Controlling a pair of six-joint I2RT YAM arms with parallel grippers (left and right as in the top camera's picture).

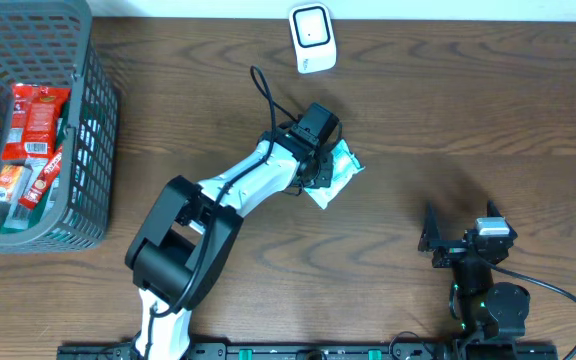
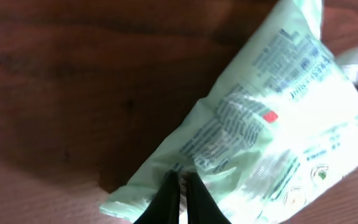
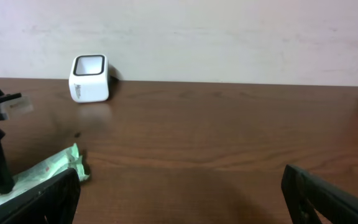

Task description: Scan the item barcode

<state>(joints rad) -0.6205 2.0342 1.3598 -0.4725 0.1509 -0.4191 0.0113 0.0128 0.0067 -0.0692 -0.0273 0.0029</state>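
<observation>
The item is a pale green printed packet near the middle of the table, and it fills much of the right half of the left wrist view. My left gripper is shut on its lower edge, its dark fingertips pinching the plastic. A dark shadow lies on the wood under the packet's left side. I cannot make out a barcode among the small print. The white scanner stands at the back edge, well beyond the packet. My right gripper rests at the front right, open wide with nothing in it.
A grey wire basket holding several red snack packs stands at the far left. In the right wrist view the scanner stands against the pale wall and the packet's corner shows at the lower left.
</observation>
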